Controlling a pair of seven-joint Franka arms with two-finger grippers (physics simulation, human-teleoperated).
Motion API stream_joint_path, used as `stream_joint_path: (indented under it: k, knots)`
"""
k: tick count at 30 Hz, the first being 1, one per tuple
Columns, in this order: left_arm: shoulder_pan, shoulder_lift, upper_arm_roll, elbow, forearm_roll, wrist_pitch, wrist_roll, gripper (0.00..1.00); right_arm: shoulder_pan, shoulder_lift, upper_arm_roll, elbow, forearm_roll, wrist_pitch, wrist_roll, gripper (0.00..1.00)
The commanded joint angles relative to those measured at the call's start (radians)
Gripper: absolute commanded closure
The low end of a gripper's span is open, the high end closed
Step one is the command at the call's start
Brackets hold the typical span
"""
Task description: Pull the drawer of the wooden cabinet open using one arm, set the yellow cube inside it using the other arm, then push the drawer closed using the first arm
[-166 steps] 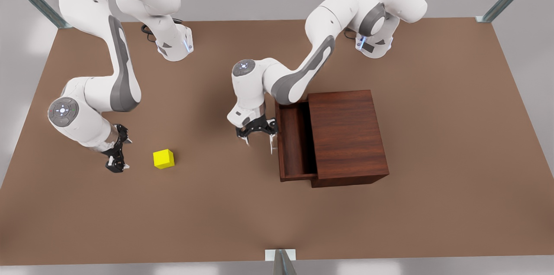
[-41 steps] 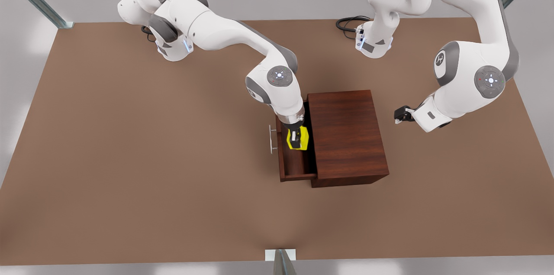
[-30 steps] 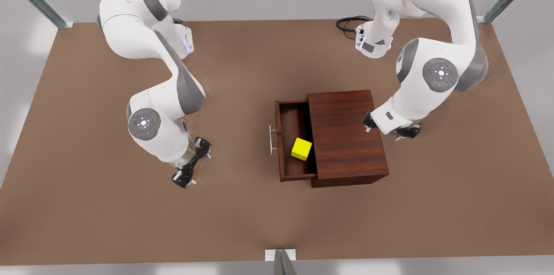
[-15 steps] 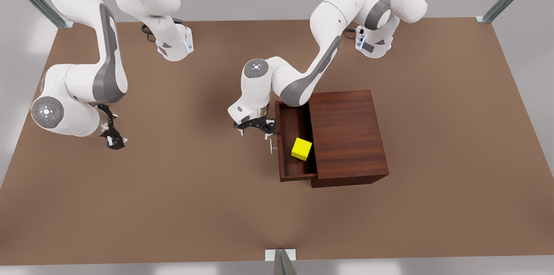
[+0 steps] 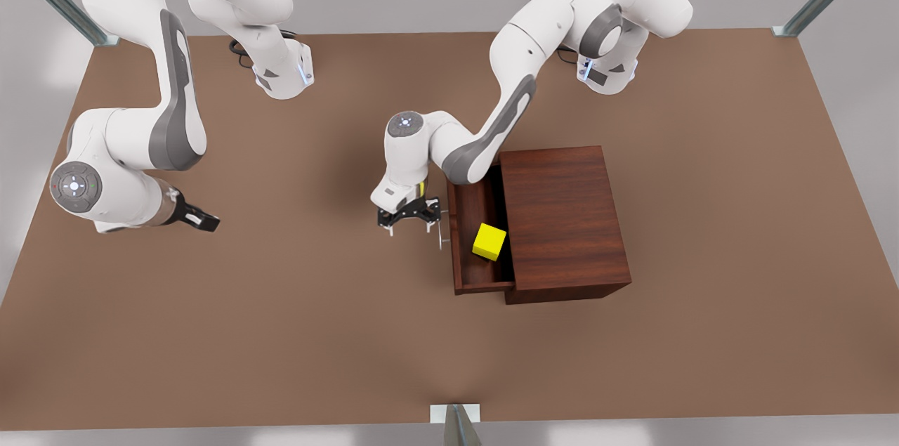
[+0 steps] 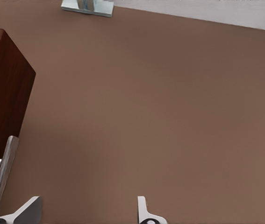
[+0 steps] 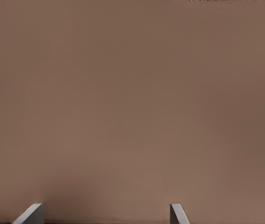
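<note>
Now logged: yellow cube [image 5: 489, 241] rests released in drawer [image 5: 475, 270]; my left gripper [image 5: 409, 215], spread and empty, has returned beside handle [image 5: 441, 230], probably to push. Right gripper [image 5: 202, 220] waits, spread, empty.

— What do I have on the worktop?
— A dark reddish-brown wooden cabinet [image 5: 564, 221], my biggest object. Its drawer [image 5: 477, 270] stands pulled open toward the front view's left, silver bar handle [image 5: 441, 234] outward.
— And the yellow cube [image 5: 489, 241]?
— Resting inside the drawer, turned slightly askew.

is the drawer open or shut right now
Open: the drawer juts out from the wooden cabinet, with the yellow cube lying visible inside it.
</note>
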Motion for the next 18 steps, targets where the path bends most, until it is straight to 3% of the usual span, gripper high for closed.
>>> stream_joint_path:
  k: [1,18]
  knots:
    - [-0.001,-0.001,0.0,-0.003,0.041,-0.039,-0.238,0.0,0.0,0.0,0.0,0.001,0.011,-0.001,-0.459,0.0]
    - [0.018,-0.045,0.008,-0.027,0.028,-0.344,-0.002,0.0,0.003,0.017,0.002,0.016,0.009,-0.001,-0.431,0.0]
